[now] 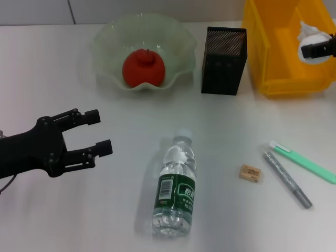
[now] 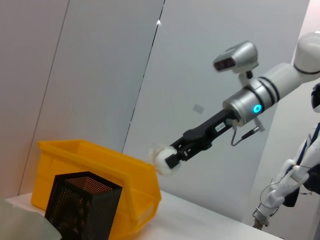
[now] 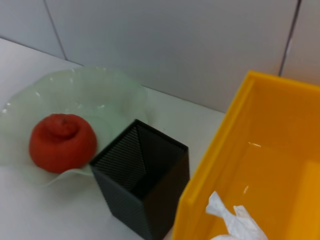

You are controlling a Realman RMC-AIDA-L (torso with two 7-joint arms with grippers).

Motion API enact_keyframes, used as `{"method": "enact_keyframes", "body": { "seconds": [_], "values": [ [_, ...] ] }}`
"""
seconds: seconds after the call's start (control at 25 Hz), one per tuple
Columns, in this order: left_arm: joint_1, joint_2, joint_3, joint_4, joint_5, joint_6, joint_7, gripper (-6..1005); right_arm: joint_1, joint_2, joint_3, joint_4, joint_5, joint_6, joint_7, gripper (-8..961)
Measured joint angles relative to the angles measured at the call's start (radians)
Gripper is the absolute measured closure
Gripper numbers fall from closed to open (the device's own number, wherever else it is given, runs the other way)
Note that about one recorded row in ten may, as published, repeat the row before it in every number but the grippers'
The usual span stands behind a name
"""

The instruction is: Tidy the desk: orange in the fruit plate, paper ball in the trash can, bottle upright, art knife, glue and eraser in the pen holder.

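right gripper (image 1: 307, 51) is out over the yellow trash can (image 1: 273, 63) at the far right of the desk (image 1: 79, 210), its fingers closed on the paper ball (image 1: 314, 37) — in the left wrist view the white wad sits clamped at its tip, above the bin's rim and not yet let go. left gripper (image 1: 101, 132) hovers well above the desk at the near left with its two fingers spread and nothing between them, well apart from everything.

as for progress: the orange (image 1: 143, 67) already sits inside the fruit plate (image 1: 113, 39) at the far left, so that part looks done. the paper ball is, by my reading, a release away from finished. the rest is untouched. the bottle (image 1: 176, 185) lies on its side in the near middle, cap pointing away from the robot, and needs standing up. the eraser (image 1: 250, 172) rests flat to the right of the bottle, and just beyond it lie two pen-like things — a grey one (image 1: 287, 179) and a pale green one (image 1: 303, 161), side by side; presumably the art knife and glue, though i cannot tell which is which. the pen holder (image 1: 224, 60) stands between plate and trash can, and the right wrist view shows nothing inside it.
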Motion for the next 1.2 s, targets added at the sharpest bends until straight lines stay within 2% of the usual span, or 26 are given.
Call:
{"method": "enact_keyframes", "body": {
  "seconds": [0.04, 0.28, 0.6, 1.08, 1.2],
  "values": [
    [-0.006, -0.014, 0.004, 0.001, 0.003, 0.002, 0.021, 186, -0.003, 0.0, 0.001, 0.018, 0.0, 0.019, -0.002, 408],
    [-0.004, -0.018, 0.002, -0.001, 0.004, 0.013, 0.025, 187, -0.009, -0.003, 0.003, 0.111, -0.002, 0.13, -0.005, 409],
    [-0.02, -0.051, 0.0, -0.042, 0.002, -0.07, 0.112, 189, -0.004, -0.015, 0.002, 0.145, -0.002, 0.171, -0.008, 409],
    [-0.02, -0.052, -0.08, -0.032, -0.003, -0.019, 0.115, 191, -0.008, -0.023, 0.002, 0.195, -0.002, 0.226, -0.021, 408],
    [-0.016, -0.048, -0.118, -0.031, -0.004, 0.027, 0.116, 192, -0.008, -0.019, 0.002, 0.205, 0.002, 0.256, -0.021, 408]
  ]
}}
